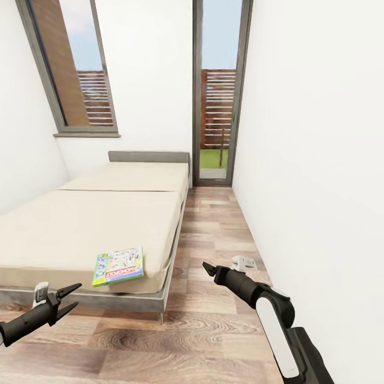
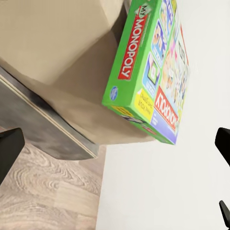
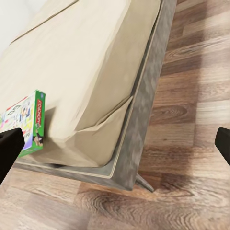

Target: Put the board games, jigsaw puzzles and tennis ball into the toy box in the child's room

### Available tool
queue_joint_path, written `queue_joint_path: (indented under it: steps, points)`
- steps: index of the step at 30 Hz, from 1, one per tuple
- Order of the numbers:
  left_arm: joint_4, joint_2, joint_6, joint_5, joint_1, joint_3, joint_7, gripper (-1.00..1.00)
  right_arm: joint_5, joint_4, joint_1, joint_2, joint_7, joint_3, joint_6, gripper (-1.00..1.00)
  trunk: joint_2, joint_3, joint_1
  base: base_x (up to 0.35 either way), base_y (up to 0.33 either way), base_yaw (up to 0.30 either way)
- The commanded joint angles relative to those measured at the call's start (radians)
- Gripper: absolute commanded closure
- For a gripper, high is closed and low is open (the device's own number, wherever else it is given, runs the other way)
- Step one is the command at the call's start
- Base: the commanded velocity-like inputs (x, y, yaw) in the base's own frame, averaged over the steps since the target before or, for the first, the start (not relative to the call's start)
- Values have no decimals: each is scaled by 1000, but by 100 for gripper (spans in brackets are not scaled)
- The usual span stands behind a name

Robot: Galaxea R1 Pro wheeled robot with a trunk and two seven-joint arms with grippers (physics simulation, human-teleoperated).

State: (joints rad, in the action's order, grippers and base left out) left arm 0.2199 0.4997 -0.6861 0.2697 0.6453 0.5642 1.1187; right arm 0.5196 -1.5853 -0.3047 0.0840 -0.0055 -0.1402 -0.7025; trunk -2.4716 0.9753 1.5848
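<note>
A strip of wood-plank floor (image 1: 213, 256) is left free between the bed (image 1: 96, 224) and the right-hand white wall (image 1: 320, 160). The green "MONOPOLY" board game (image 1: 118, 266) is seen flat on the mattress, at the bed's near corner edge. The left gripper (image 1: 68, 298) is held spread, empty, just before the bed frame. The right gripper (image 1: 209, 268) is held over the floor; its fingers are seen apart in the right wrist view.

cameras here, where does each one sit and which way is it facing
Head view: on the robot's head, looking forward and down at the bed and Monopoly box; left pincer and right pincer show.
Left wrist view: near the left pincer, facing the Monopoly box close up; dark fingertips show.
Right wrist view: near the right pincer, facing the bed corner; fingertips show.
All three share the Monopoly box.
</note>
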Motion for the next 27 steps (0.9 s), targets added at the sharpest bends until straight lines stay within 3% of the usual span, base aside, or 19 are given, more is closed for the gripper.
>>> queue_joint_path:
  steps: [1, 21, 27]
  points:
    - [-1, 0, -7, 5, 1, -1, 1, -100, 2, -1, -1, 0, -1, 1, -5, -100, 0, 1, 0, 27, 0, 0]
    - [-1, 0, -9, 5, 1, -1, 1, -100, 2, -1, -1, 0, -1, 1, -5, -100, 0, 1, 0, 67, -6, 0]
    - [-1, 0, -9, 5, 1, -1, 1, -100, 2, -1, -1, 0, -1, 1, -5, -100, -29, 17, 16, 1, 0, 0]
